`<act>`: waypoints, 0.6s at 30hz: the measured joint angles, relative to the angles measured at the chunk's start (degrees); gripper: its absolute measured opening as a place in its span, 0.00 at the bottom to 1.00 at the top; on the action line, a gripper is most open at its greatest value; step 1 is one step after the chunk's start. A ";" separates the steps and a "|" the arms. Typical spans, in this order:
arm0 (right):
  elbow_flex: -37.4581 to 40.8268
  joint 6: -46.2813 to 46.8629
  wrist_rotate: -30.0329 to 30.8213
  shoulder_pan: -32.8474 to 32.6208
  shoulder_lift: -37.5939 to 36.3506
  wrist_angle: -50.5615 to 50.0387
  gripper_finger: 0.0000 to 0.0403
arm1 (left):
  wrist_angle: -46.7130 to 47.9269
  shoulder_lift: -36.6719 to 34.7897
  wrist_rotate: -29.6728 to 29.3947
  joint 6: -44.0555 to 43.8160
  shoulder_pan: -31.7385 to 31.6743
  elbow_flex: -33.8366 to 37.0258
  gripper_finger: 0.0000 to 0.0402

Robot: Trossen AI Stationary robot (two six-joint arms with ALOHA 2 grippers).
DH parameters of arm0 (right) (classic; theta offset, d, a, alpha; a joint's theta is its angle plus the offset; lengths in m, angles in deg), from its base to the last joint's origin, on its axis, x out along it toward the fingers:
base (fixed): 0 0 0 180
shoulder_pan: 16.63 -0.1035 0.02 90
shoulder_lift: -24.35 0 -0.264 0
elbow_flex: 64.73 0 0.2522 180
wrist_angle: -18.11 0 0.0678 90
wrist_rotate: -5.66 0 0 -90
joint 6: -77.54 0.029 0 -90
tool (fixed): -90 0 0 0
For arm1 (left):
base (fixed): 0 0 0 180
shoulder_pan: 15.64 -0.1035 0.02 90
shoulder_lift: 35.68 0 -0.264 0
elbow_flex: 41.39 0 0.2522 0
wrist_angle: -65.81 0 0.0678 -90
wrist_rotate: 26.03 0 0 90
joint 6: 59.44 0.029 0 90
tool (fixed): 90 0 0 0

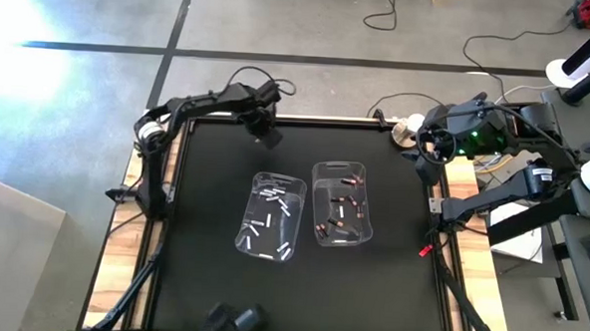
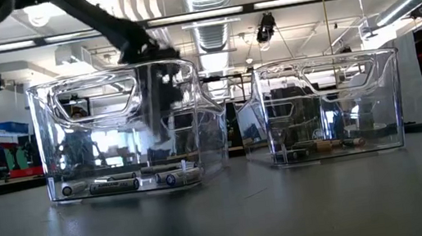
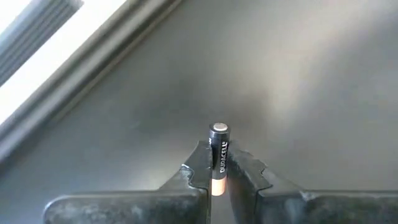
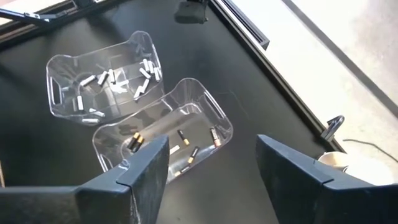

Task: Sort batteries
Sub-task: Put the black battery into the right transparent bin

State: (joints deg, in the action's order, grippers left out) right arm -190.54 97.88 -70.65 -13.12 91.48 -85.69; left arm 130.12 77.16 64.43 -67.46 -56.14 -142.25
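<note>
Carrying the dark copper-ended battery [image 3: 217, 158] clenched in the left tool [image 3: 217, 177] steadily — level, no jolts — toward the right-hand bin [image 1: 319, 173] of dark cells seems wisest, while the right tool [image 4: 211, 165] waits released beside the desk [image 1: 214, 182].

Two bins [image 1: 273, 216] side by side mid-table, batteries [image 1: 271, 196] in both
</note>
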 joint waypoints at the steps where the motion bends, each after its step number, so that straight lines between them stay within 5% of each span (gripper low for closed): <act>1: 0.00 -0.36 0.00 0.00 0.02 0.00 0.56 | -1.18 -0.89 -0.08 0.02 1.23 -0.53 0.02; 9: 0.00 -4.18 0.79 0.00 0.07 0.25 0.57 | -11.68 -5.69 2.73 1.30 12.32 -7.04 0.02; 18: 0.00 -8.46 1.40 0.00 0.07 0.35 0.56 | -12.32 -1.50 1.00 0.02 27.85 -19.45 0.02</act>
State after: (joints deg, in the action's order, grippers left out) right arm -190.54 89.42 -69.25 -13.12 91.55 -85.34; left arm 117.80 75.67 65.43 -67.44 -28.29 -161.70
